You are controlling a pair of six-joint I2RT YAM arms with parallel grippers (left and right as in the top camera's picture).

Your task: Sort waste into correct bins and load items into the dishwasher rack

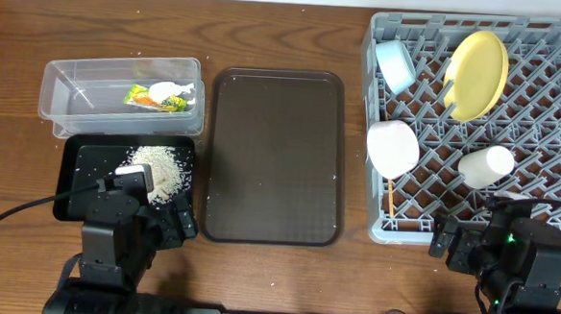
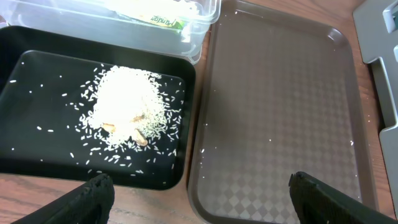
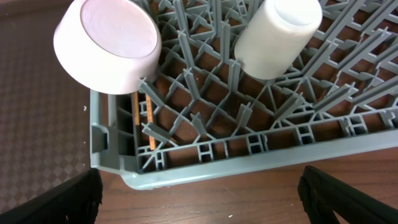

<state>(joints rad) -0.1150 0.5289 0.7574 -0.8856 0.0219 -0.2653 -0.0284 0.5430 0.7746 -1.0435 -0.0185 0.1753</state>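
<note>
The grey dishwasher rack (image 1: 538,199) at the right holds the yellow plate (image 1: 477,75), light blue bowl (image 1: 396,64), white bowl (image 1: 392,148), pale cup (image 1: 486,165) and chopsticks (image 1: 391,196). The right wrist view shows the white bowl (image 3: 107,45), cup (image 3: 278,35) and chopsticks (image 3: 142,121) in the rack (image 3: 205,163). The snack wrapper (image 1: 159,96) lies in the clear tub (image 1: 76,103). Rice (image 1: 161,168) is piled in the black tray (image 1: 83,171), also seen in the left wrist view (image 2: 127,106). My left gripper (image 2: 199,193) and right gripper (image 3: 199,193) are both open and empty, near the table's front edge.
A large brown serving tray (image 1: 275,157) lies between the bins and the rack, with a few stray rice grains on it (image 2: 280,112). Bare wooden table shows in front of the rack (image 3: 205,202) and behind everything.
</note>
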